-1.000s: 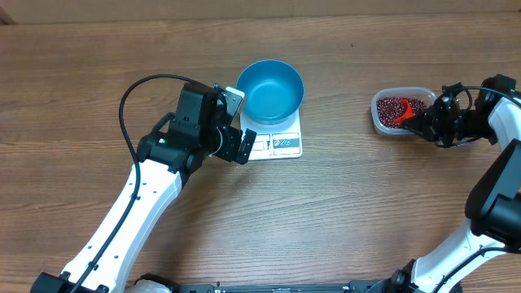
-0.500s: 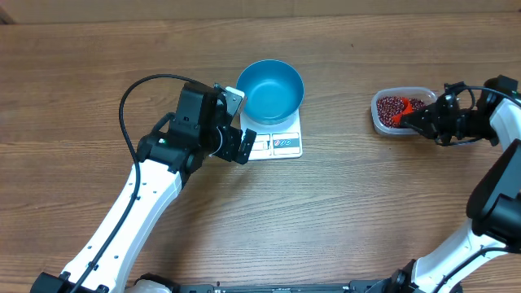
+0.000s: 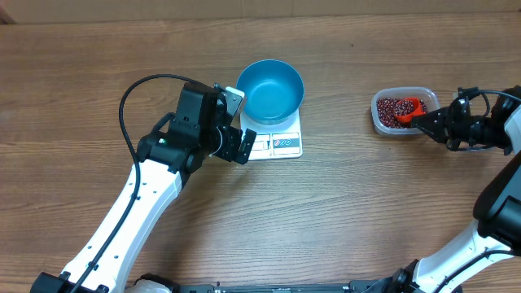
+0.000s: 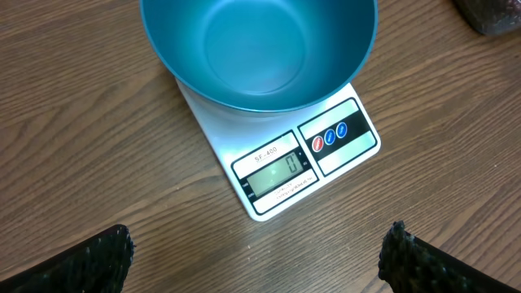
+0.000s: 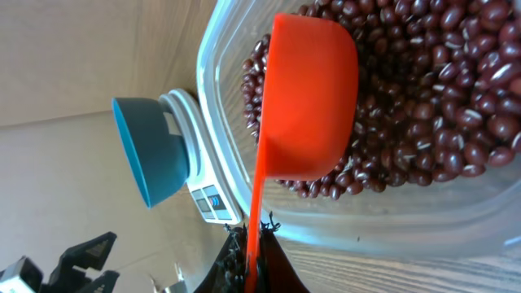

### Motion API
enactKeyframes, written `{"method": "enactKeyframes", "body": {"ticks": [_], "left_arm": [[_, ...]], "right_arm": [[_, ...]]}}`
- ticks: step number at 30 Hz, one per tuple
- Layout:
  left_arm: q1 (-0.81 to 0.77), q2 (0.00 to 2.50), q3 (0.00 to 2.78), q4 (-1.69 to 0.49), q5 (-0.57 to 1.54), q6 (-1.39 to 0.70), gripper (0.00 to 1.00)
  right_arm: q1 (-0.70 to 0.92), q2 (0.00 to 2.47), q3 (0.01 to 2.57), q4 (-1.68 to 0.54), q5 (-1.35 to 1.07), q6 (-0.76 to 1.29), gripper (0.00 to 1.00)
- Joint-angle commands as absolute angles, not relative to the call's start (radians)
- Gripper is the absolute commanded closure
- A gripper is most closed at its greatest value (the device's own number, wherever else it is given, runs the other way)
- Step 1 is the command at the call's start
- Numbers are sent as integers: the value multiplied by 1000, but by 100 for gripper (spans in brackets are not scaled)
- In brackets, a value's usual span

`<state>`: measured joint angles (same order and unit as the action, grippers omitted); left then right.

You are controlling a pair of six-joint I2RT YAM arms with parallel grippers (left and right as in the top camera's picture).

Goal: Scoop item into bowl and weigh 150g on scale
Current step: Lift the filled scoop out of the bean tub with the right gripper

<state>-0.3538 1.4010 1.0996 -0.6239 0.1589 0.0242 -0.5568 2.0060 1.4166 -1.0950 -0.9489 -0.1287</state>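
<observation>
The blue bowl stands empty on the white scale, whose display reads 0. My left gripper hangs open just left of the scale, its fingertips wide apart over bare wood. Dark red-brown beans fill a clear container at the right. My right gripper is shut on the handle of an orange scoop. The scoop's cup lies over the beans near the container's right side, its outer side towards the wrist camera. Whether beans are in the cup is hidden.
The left arm runs from the near left edge of the wooden table up to the scale. The right arm comes in along the right edge. In the right wrist view the bowl and scale show beyond the container.
My right gripper has drawn back to the right, and the scoop has slid from the container's middle towards its right side. The left arm, bowl and scale have not moved.
</observation>
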Motion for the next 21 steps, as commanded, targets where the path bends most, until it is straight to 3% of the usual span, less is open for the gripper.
{"method": "enactKeyframes", "body": {"ticks": [1, 21], "left_arm": [[-360, 1399, 1098, -624, 149, 19, 0], [-360, 1399, 1098, -624, 149, 19, 0]], "right_arm": [[-579, 2012, 1410, -1108, -1009, -195, 96], [-670, 2012, 1410, -1280, -1221, -490, 96]]}}
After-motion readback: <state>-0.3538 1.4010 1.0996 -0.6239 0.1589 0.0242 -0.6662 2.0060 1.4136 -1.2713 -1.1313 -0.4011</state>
